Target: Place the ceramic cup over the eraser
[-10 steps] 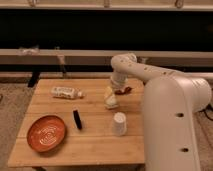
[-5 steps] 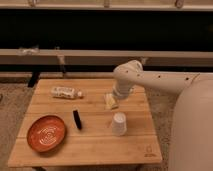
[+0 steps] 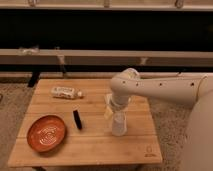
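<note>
The white ceramic cup (image 3: 119, 126) stands upside down on the wooden table (image 3: 95, 145), right of the middle. The black eraser (image 3: 77, 119) lies flat on the table to the cup's left, about a cup's height away, and nothing covers it. My gripper (image 3: 116, 107) hangs from the white arm, directly above the cup. The arm hides how close the gripper is to the cup.
An orange plate (image 3: 46, 133) sits at the front left of the table. A clear labelled bottle (image 3: 66, 92) lies at the back left. A white block (image 3: 107, 113) shows partly beside the cup, behind my gripper. The table's right edge is close to the cup.
My arm has swung forward from above the white block and come over the cup. The cup, eraser, plate and bottle have stayed in place.
</note>
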### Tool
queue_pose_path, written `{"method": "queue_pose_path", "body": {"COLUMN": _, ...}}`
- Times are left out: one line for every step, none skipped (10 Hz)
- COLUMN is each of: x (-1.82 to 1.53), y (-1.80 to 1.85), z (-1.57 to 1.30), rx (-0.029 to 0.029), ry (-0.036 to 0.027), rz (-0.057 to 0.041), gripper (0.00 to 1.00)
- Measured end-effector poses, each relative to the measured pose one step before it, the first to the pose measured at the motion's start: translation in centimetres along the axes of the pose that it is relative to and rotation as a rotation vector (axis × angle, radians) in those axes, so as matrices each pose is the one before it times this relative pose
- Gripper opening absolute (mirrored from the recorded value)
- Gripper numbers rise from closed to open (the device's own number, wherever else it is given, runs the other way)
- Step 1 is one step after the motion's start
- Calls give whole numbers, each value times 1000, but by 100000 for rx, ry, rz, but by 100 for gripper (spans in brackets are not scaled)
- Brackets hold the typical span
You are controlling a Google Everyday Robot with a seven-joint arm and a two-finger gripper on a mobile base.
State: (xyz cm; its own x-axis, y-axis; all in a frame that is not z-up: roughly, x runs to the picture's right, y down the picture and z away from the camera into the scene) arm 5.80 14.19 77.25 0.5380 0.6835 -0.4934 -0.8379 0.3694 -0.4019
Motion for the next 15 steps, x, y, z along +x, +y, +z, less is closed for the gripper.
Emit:
{"method": "queue_pose_path", "body": {"x": 799, "y": -172, "z": 363, "rx": -332, "ry": 1073, "rz": 973, "gripper": 80}}
{"method": "queue_pose_path", "body": {"x": 853, "y": -239, "z": 311, "rx": -254, "ry": 751, "rz": 1412, "gripper": 80}}
{"method": "queue_pose_path", "body": {"x": 1019, "y": -369, "z": 453, "rx": 620, "ry": 934, "rz": 2542, "gripper": 80}}
{"method": "queue_pose_path", "body": {"x": 175, "y": -85, "z": 332, "rx": 681, "ry": 384, "rz": 1089, "gripper": 80}}
{"method": "queue_pose_path", "body": {"x": 54, "y": 90, "z": 305, "rx": 613, "ry": 415, "rz": 1015, "gripper": 79}}
{"method": "queue_pose_path", "body": {"x": 114, "y": -36, "z": 93, "rx": 1039, "ry": -196, "rz": 954, "gripper": 70}}
{"method": "queue_pose_path", "body": {"x": 131, "y": -82, "z": -252, "rx": 568, "ry": -480, "rz": 848, "gripper": 62}}
{"method": "queue_pose_path", "body": {"x": 6, "y": 102, "z": -226, "rx": 153, "ry": -685, "rz": 604, "gripper": 52}}
{"method": "queue_pose_path", "body": {"x": 66, "y": -46, "z": -21, "rx": -59, "ry": -414, "rz": 844, "gripper": 40}}
{"method": "queue_pose_path", "body": {"x": 30, "y": -43, "z": 7, "rx": -120, "ry": -142, "rz": 541, "gripper": 32}}
{"method": "queue_pose_path", "body": {"x": -33, "y": -13, "z": -37, "rx": -167, "ry": -169, "rz": 325, "gripper": 22}}
{"method": "queue_pose_path", "body": {"x": -226, "y": -24, "z": -427, "rx": -385, "ry": -798, "rz": 178, "gripper": 12}}
{"method": "queue_pose_path", "body": {"x": -310, "y": -61, "z": -1033, "rx": -8, "ry": -704, "rz": -679, "gripper": 3}}
{"method": "queue_pose_path", "body": {"x": -410, "y": 71, "z": -1056, "rx": 5, "ry": -608, "rz": -1027, "gripper": 0}}
{"method": "queue_pose_path", "body": {"x": -900, "y": 382, "z": -1955, "rx": -369, "ry": -1084, "rz": -2543, "gripper": 0}}
